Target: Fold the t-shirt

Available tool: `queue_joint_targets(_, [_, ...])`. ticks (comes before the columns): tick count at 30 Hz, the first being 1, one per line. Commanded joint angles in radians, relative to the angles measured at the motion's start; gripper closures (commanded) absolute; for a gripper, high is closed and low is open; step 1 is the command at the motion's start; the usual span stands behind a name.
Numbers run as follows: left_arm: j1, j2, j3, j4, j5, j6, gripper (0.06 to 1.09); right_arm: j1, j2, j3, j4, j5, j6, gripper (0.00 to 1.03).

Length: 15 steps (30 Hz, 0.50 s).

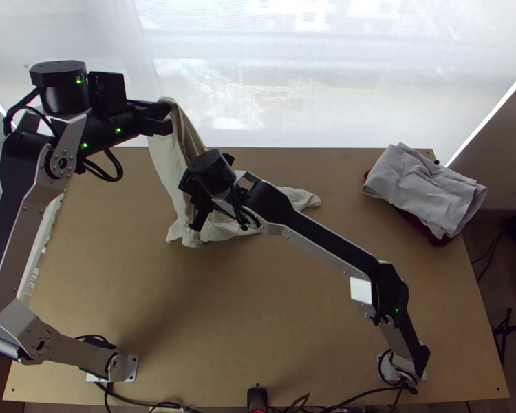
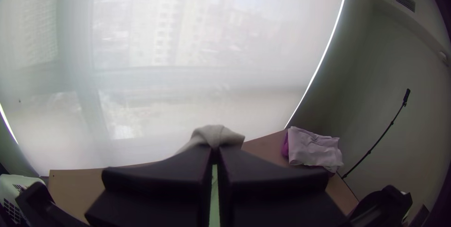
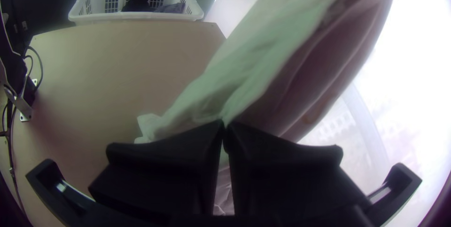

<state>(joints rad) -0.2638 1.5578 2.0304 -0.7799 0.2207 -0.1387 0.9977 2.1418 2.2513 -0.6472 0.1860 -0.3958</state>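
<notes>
The left gripper's wide flat black fingers [image 2: 178, 168] are clamped on a raised end of the cream fabric t-shirt [image 1: 166, 155]; the right gripper [image 3: 224, 126] pinches it lower down. The shirt slopes, bunched, onto the light wooden table [image 1: 258, 303]. It is gripped and partly lifted, but no fold shows; spreading and folding likely remain.

top looks down; left wrist view faces blind [image 2: 188, 43].
</notes>
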Motion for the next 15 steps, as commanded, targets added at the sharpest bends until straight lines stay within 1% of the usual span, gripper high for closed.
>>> queue_joint_targets(1, [0.023, -0.015, -0.001, -0.013, 0.002, -0.001, 1.05, -0.033, 0.003, 0.05, 0.003, 0.001, -0.066, 1.0])
queue_joint_targets(5, [0.064, -0.038, -0.001, -0.015, 0.002, -0.015, 1.05, -0.053, -0.037, 0.079, 0.003, 0.006, -0.112, 1.0])
queue_joint_targets(11, [0.136, -0.091, -0.002, -0.019, 0.002, -0.019, 1.05, -0.056, -0.112, 0.08, 0.008, 0.052, -0.184, 1.0])
queue_joint_targets(15, [0.178, -0.156, -0.002, -0.019, -0.007, -0.019, 1.05, -0.033, -0.16, 0.08, 0.054, 0.102, -0.273, 1.0])
